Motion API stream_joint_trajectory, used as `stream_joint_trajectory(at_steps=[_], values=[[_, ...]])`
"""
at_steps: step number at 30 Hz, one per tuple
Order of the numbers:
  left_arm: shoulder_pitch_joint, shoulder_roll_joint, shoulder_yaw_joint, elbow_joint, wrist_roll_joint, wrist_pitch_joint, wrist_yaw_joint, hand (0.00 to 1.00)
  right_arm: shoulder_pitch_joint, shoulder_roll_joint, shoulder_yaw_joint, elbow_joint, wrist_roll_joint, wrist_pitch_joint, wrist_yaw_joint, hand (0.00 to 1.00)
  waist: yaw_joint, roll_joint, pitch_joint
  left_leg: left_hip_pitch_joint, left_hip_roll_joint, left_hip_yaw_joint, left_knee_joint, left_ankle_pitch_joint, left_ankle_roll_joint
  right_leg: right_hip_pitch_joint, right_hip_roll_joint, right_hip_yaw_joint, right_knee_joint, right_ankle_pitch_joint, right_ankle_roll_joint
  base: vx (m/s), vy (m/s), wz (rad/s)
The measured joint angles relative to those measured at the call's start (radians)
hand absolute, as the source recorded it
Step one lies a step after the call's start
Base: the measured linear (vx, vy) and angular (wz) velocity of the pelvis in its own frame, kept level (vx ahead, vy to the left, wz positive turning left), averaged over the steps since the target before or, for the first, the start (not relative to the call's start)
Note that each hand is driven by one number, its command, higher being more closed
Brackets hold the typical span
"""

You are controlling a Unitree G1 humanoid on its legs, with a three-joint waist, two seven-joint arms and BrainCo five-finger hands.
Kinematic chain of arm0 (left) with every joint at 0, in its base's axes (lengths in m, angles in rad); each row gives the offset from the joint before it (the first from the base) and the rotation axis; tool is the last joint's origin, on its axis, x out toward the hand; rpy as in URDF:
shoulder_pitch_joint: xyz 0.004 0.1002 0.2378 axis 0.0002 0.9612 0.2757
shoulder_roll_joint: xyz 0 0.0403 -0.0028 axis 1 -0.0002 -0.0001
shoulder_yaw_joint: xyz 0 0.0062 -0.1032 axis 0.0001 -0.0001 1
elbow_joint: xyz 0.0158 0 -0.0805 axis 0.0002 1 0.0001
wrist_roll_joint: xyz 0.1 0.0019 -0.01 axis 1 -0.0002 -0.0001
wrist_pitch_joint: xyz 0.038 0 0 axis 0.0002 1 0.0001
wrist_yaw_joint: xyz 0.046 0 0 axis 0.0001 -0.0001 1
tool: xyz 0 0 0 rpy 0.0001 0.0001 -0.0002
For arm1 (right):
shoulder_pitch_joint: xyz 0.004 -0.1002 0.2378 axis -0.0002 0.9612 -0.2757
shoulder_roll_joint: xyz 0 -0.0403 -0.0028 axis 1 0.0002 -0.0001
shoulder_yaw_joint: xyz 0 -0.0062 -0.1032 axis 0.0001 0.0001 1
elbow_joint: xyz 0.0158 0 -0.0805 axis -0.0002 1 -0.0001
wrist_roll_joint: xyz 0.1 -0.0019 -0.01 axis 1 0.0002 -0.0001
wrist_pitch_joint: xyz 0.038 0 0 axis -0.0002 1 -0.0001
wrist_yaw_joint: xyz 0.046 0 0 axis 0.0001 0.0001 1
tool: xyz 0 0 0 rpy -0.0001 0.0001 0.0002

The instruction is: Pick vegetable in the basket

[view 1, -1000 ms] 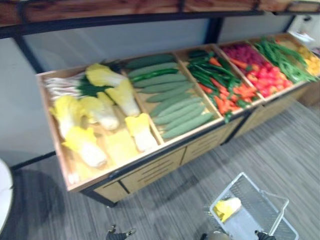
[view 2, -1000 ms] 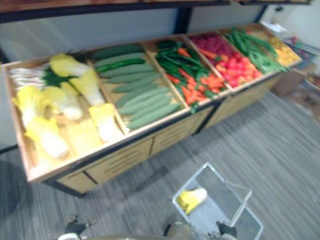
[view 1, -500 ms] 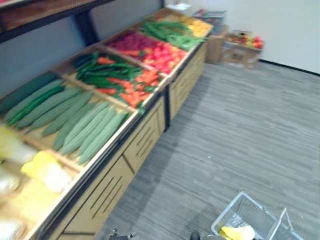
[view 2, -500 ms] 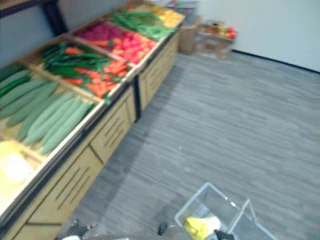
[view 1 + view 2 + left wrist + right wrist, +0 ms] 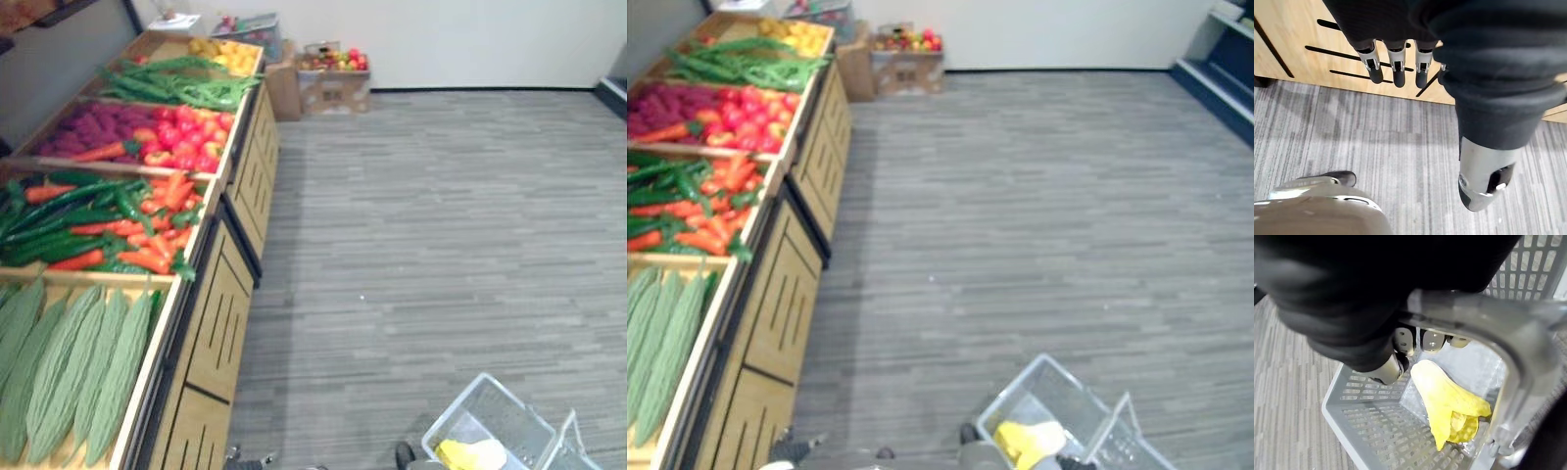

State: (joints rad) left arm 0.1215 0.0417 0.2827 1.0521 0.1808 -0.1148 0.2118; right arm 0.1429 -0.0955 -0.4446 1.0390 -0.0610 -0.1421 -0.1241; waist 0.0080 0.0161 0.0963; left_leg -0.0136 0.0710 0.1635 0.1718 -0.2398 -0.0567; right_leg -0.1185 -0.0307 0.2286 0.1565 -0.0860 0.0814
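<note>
Beside long wooden produce stand (image 5: 211,333): grips handle (image 5: 1474,313) of grey slotted plastic basket (image 5: 1366,401) in curled right hand (image 5: 1403,340), carrying yellow leafy cabbage (image 5: 1449,406); holds left hand (image 5: 1395,68) slack-fingered, free for picking.

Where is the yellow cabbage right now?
Lower right in the eye views: the cabbage lies inside the grey basket, whose handle the right hand grips.

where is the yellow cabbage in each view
left eye view: yellow cabbage at the bottom right, lying in the grey basket.
right eye view: cabbage at the bottom edge, right of centre, in the same basket.
right wrist view: cabbage in the middle, past the right hand curled on the basket handle.
left wrist view: faces the wooden stand past the left hand, away from the basket.
shared landmark: the grey basket.
</note>
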Motion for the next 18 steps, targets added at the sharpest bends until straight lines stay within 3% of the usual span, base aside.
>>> stream_joint_trajectory(at_steps=[2,5,8,9,11,15,16,17,18], values=[[-0.013,0.0,-0.004,-0.016,0.006,0.0,-0.001,0.0,-0.003,0.025,0.003,-0.03,0.0,-0.001,0.001,1.0,0.007,-0.005,-0.001,0.001,0.001,0.024,0.009,-0.019,0.003,-0.02,0.002,0.004,0.036,-0.017,0.012,0.09,0.045,-0.34],[-0.021,0.0,-0.028,-0.042,0.04,-0.003,-0.002,0.0,-0.014,0.054,0.012,-0.074,0.0,-0.001,0.002,1.0,0.032,-0.018,0.006,0.018,0.012,0.078,0.07,-0.069,0.012,-0.118,0.029,-0.004,0.265,-0.06,0.011,0.1,0.019,-0.55],[-0.029,0.021,-0.049,-0.059,0.062,-0.005,-0.001,0.0,-0.026,0.074,0.009,-0.112,0.003,-0.002,-0.002,1.0,0.023,-0.045,0.046,0.078,0.016,0.103,0.144,-0.149,0.032,-0.253,-0.001,-0.141,0.638,-0.056,0.019,0.08,-0.014,-0.3],[-0.034,0.023,-0.048,-0.057,0.063,-0.004,0.0,0.0,-0.017,0.072,0.007,-0.116,0.014,-0.002,-0.004,1.0,0.022,-0.048,0.049,0.102,0.021,0.107,0.164,-0.181,0.035,-0.281,-0.024,-0.19,0.718,-0.073,0.002,0.16,-0.056,-0.11],[-0.043,0.018,-0.05,-0.055,0.062,-0.002,0.0,0.0,-0.005,0.064,0.0,-0.122,0.024,-0.011,-0.007,1.0,0.022,-0.044,0.047,0.122,0.049,0.106,0.174,-0.212,0.016,-0.32,-0.063,-0.274,0.673,-0.087,-0.021,0.21,-0.09,-0.06],[-0.064,-0.02,-0.031,-0.054,0.06,0.008,0.0,0.0,-0.006,0.068,-0.022,-0.119,0.023,-0.011,-0.009,1.0,0.021,-0.041,0.046,0.173,0.11,0.106,0.125,-0.226,-0.034,-0.346,-0.086,-0.333,0.277,-0.053,0.006,0.44,-0.206,0.04],[-0.069,-0.032,-0.02,-0.054,0.06,0.009,0.0,0.0,-0.006,0.066,-0.024,-0.119,0.023,-0.01,-0.01,1.0,0.019,-0.036,0.047,0.19,0.12,0.105,0.11,-0.229,-0.039,-0.347,-0.086,-0.335,0.259,-0.004,0.008,0.46,-0.248,0.21],[-0.075,-0.05,0.002,-0.052,0.06,0.009,0.001,0.0,-0.003,0.064,-0.03,-0.115,0.024,0.0,-0.01,1.0,0.017,-0.025,0.042,0.227,0.141,0.099,0.07,-0.226,-0.041,-0.331,-0.072,-0.352,0.274,0.085,0.002,0.56,-0.294,0.28],[-0.091,-0.064,0.01,-0.033,0.061,0.008,-0.001,0.0,-0.017,0.064,-0.043,-0.108,0.023,0.003,-0.012,1.0,0.018,-0.013,0.042,0.235,0.153,0.085,0.067,-0.194,-0.064,-0.347,-0.067,-0.366,0.343,0.019,-0.028,0.65,-0.389,0.3]])
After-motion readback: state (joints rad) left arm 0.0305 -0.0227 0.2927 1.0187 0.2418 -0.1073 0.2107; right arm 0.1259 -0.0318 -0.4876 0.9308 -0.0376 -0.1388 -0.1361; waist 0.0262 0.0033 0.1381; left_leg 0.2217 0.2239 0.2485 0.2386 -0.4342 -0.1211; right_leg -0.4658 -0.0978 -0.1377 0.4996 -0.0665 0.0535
